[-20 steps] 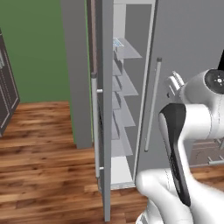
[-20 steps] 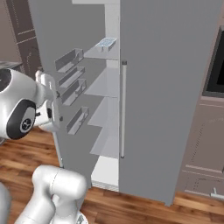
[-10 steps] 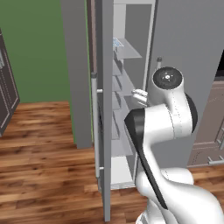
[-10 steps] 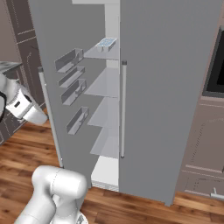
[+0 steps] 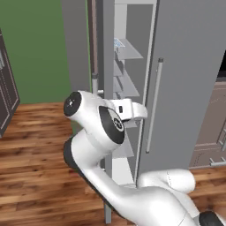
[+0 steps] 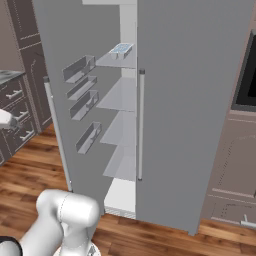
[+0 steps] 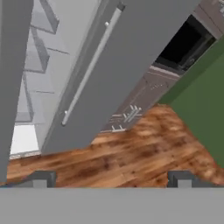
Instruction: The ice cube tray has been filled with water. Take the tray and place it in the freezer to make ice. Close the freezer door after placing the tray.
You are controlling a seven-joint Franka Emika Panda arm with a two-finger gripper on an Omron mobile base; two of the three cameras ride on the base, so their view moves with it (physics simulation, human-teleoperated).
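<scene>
The ice cube tray [image 6: 121, 48] lies flat on the top shelf inside the freezer [image 6: 122, 125], its cells pale blue with water. From the left it shows as a small pale shape, the tray [image 5: 118, 43]. The freezer door [image 6: 60, 75] stands wide open, with several bins on its inner face; in the left base view the door [image 5: 108, 62] is edge-on. My arm crosses in front of the opening, its white hand [image 5: 131, 110] at mid height, well below the tray. My gripper [image 7: 111, 179] is open, fingertips far apart, nothing between them.
The refrigerator's other grey door [image 6: 195, 100] is closed, with a long bar handle [image 6: 141, 125]. Dark brown cabinets [image 6: 22, 75] stand to the left, and a dark oven [image 6: 246, 75] with drawers to the right. The floor [image 5: 31, 145] is wood, and a green wall [image 5: 35, 48] is behind.
The arm has swung from the right side across to the front of the open freezer, leaving the right base view almost entirely. The tray and the door have not moved.
</scene>
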